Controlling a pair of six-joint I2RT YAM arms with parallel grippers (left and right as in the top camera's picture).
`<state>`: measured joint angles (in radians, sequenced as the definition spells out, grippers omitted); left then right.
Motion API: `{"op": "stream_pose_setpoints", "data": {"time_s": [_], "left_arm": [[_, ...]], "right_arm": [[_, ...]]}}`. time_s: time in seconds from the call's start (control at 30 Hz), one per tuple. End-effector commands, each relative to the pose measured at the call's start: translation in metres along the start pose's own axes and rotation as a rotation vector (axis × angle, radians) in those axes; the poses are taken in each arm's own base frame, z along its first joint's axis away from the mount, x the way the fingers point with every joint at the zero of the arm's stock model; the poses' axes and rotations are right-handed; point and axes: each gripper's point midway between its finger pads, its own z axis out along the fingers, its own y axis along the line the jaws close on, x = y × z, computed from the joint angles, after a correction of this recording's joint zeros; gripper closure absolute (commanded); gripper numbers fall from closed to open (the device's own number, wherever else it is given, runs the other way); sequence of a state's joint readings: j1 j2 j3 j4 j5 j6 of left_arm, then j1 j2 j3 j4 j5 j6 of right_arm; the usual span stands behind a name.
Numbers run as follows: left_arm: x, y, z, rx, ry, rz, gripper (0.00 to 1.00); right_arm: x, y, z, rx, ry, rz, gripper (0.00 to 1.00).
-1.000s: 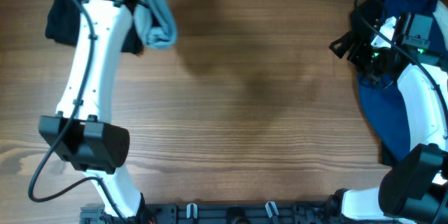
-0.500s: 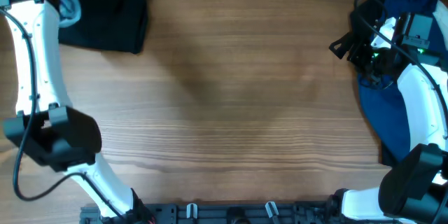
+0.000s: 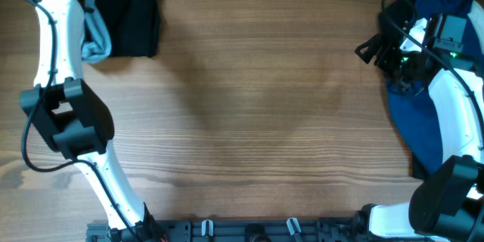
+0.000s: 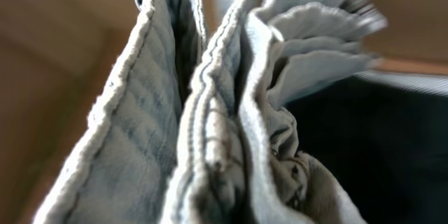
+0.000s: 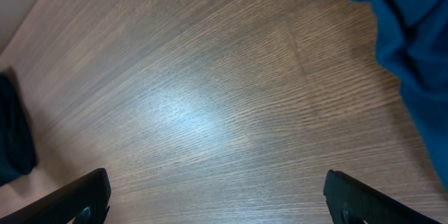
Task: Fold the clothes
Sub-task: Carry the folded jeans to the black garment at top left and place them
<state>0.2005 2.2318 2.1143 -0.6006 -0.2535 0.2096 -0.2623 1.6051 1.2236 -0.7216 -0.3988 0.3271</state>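
Over on the left, the left arm is up at the far corner of the desk (image 3: 249, 106); its left tool (image 3: 89, 0) has the pale blue jeans (image 3: 96, 36) hanging from it in a bunch. In the left wrist view the cloth fills nearly everything, all seams and crumpled folds, and it hides the fingers; still, the jeans ride along with the arm, so I judge the tool is clenched on them.

A second ago that arm stood further right, and the jeans dangled to the right of the black garment (image 3: 134, 17); then the arm swung far out to the left; now it has come a little way back, and the jeans hang at the black garment's left edge. So the jeans have been carried across, but they are not spread flat; to me this pair is already folded into a bundle, and the jeans will need laying on top of the black garment next.

On the right nothing has moved at all; the right arm sits over the navy blue garment (image 3: 422, 125), just where it was. The right tool (image 5: 213, 199) is released and holds nothing; its two dark fingers (image 5: 80, 196) stand wide apart over bare wood, with the blue cloth just beside them. It looks like it is waiting for its turn.
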Motion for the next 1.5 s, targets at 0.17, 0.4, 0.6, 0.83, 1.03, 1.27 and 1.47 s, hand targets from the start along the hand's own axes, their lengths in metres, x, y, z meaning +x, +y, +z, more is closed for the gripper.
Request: {"op": "stream_pose_setpoints", "data": {"time_s": [0.17,0.4,0.6,0.83,1.03,1.27,1.47], "left_arm": [[-0.057,-0.154,-0.027,0.458,-0.257,0.035,0.00],[-0.051,-0.129,-0.070,0.341,-0.156,0.006,0.00],[0.010,-0.079,-0.056,0.248,0.104,-0.021,0.00],[0.095,-0.069,0.008,0.215,0.362,-0.159,0.60],[0.183,-0.098,0.064,0.220,0.570,-0.135,0.87],[0.201,-0.120,0.078,0.233,0.594,-0.142,0.96],[0.097,-0.101,0.026,0.251,0.382,-0.173,0.91]], "right_arm": [[0.007,0.007,0.008,0.027,0.017,-0.040,0.02],[0.012,0.005,0.008,0.034,0.037,-0.039,0.02],[0.011,0.006,0.008,0.032,0.031,-0.042,0.02],[0.013,0.005,0.008,0.034,0.040,-0.038,0.02],[0.017,0.004,0.008,0.040,0.055,-0.031,0.02],[0.017,0.004,0.008,0.039,0.055,-0.031,0.02],[0.012,0.006,0.008,0.032,0.035,-0.046,0.02]]}}
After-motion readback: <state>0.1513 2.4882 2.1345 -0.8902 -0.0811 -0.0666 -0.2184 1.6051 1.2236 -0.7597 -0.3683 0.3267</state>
